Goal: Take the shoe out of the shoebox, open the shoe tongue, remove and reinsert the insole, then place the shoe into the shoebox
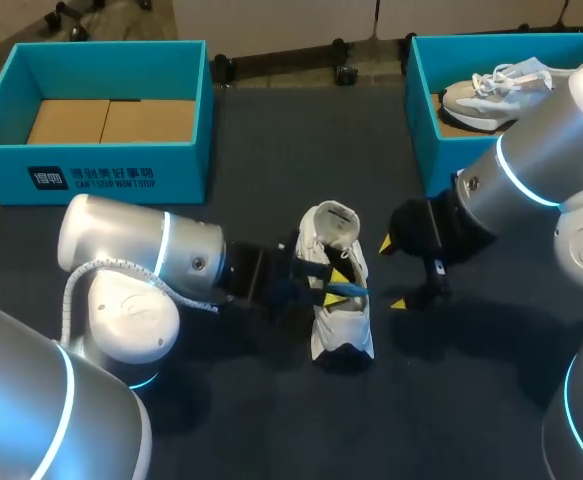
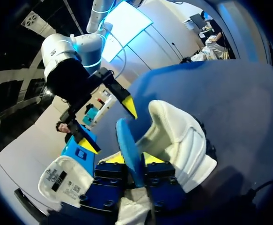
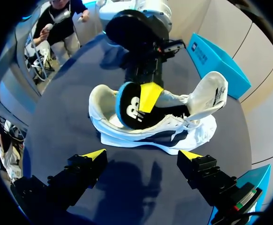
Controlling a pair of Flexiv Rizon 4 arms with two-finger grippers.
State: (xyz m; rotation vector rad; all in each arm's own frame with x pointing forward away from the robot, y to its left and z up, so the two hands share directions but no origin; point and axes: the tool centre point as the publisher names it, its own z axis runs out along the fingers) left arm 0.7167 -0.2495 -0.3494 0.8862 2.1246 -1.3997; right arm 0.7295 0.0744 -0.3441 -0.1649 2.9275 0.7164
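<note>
The left claw [image 1: 339, 283] is pinched tight on the blue insole [image 2: 127, 140], which stands up between its yellow tips. The insole's low end seems to sit inside the white shoe [image 1: 341, 330], right under that claw. The right claw [image 3: 142, 154] is wide open and holds nothing. It is just beside the shoe, above the dark table [image 1: 221, 420].

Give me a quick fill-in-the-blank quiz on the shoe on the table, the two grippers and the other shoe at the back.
1. The left gripper is shut on the white shoe's blue ____.
2. The right gripper stands beside that shoe with its fingers ____.
3. The other shoe lies inside a teal ____.

Missing words: insole; open; shoebox.
</note>
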